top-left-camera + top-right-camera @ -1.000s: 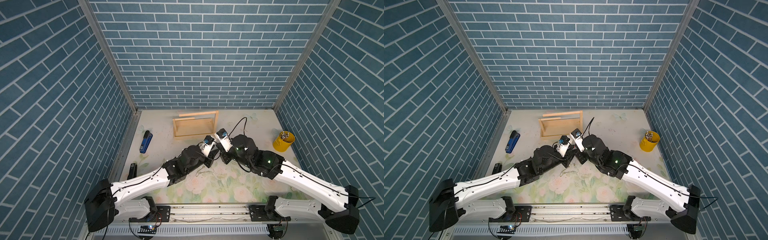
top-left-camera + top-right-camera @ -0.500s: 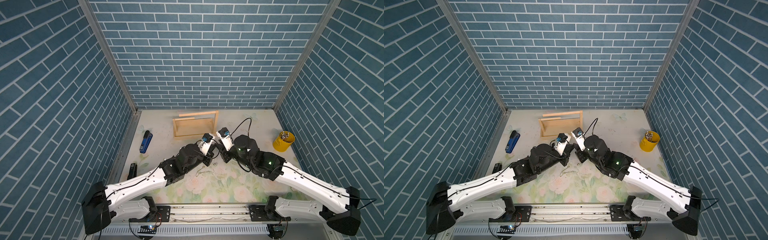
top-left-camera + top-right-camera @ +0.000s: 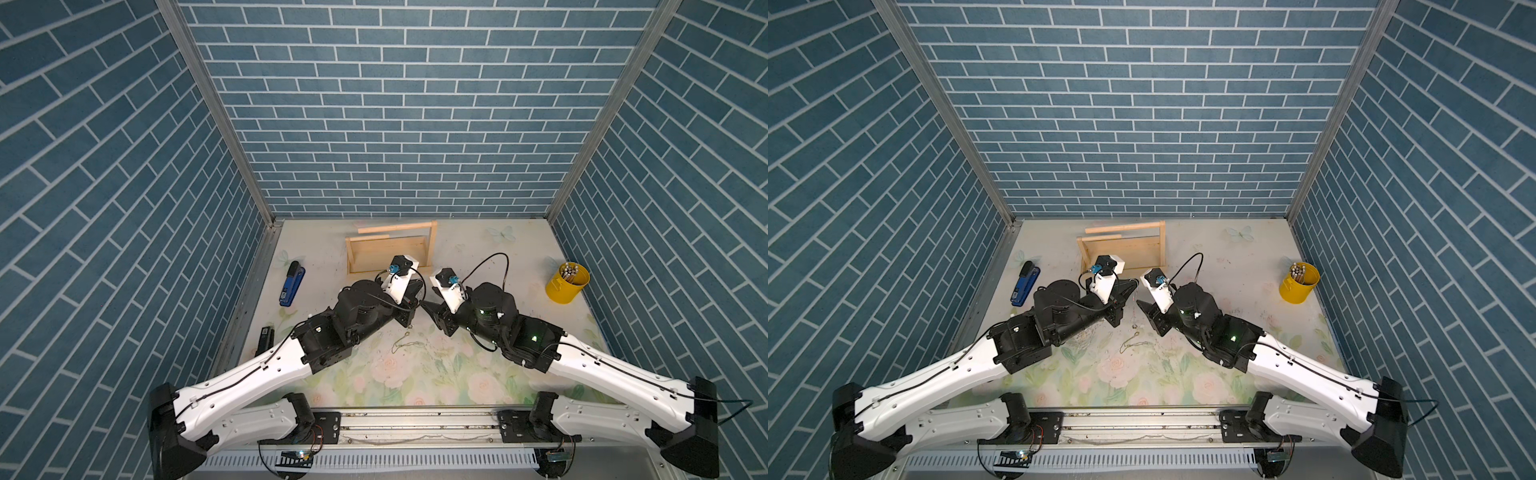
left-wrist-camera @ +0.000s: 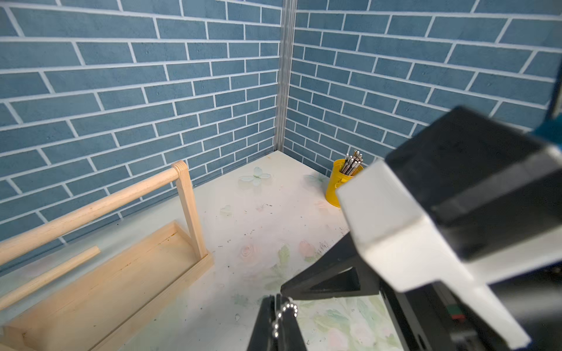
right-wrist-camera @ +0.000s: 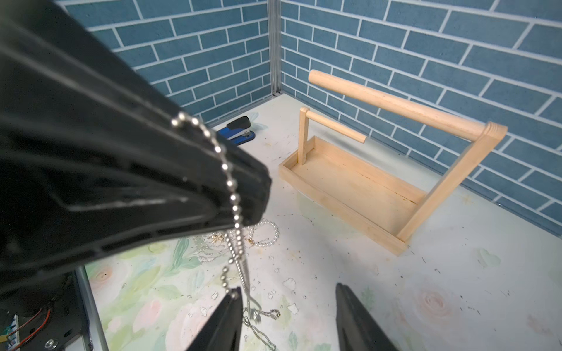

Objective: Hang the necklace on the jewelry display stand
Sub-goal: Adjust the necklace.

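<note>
The left gripper (image 4: 275, 304) has its jaws pressed shut on the necklace (image 5: 225, 166), a silver ball chain pinched right at the tips. From there the chain drapes over the outside of the jaws and drops toward the desk (image 3: 478, 249).

The right gripper (image 5: 287, 288) faces it almost tip to tip, its jaws parted with a clear gap and gripping nothing. A low loop of the chain touches one of its fingertips (image 5: 234, 296), and the rest hangs just beside that finger.

Both grippers hover on the robot's side of the jewelry display stand (image 3: 386, 249), close to its front edge. In both top views the left arm's wrist camera covers part of that edge. The stand sits upright. Its long bar juts from the taller upright and its short bar from the lower one, each with a free end.

Between the stand and the robot, under the left gripper, a pearl string (image 5: 270, 234) lies on the desk, with a thin link chain (image 5: 267, 314) near it. A yellow cup (image 3: 567, 282) of sticks stands well apart, off the stand's taller end. A blue stapler (image 3: 292, 282) lies off the lower end.
</note>
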Motion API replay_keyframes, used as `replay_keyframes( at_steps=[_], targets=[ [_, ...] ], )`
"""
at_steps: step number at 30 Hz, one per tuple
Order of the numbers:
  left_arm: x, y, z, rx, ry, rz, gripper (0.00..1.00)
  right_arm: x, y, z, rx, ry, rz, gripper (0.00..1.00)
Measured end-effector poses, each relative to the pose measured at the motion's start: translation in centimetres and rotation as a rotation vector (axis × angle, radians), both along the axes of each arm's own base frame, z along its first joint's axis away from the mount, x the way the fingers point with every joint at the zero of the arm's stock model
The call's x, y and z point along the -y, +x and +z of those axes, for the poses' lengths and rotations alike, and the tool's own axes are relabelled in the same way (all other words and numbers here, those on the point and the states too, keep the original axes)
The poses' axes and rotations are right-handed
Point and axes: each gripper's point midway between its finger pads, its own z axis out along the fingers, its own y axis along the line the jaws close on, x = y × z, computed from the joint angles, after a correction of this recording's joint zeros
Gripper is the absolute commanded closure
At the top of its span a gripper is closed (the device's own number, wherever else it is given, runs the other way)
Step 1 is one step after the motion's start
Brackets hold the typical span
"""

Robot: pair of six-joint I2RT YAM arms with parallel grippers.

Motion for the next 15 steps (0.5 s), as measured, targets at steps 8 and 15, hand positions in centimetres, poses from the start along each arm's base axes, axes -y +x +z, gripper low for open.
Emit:
replay_keyframes(
  at_steps=[8, 15],
  targets=[
    [-0.4, -0.6, -0.4, -0.032, 0.022, -0.015, 1.0, -0.9, -0.5, -0.2, 0.005, 0.06, 0.045, 0.6],
    [-0.4, -0.9, -0.9, -0.053, 0.031, -0.023, 1.0, -1.2, -0.6, 0.9, 0.012, 0.113, 0.056, 0.74]
  ],
)
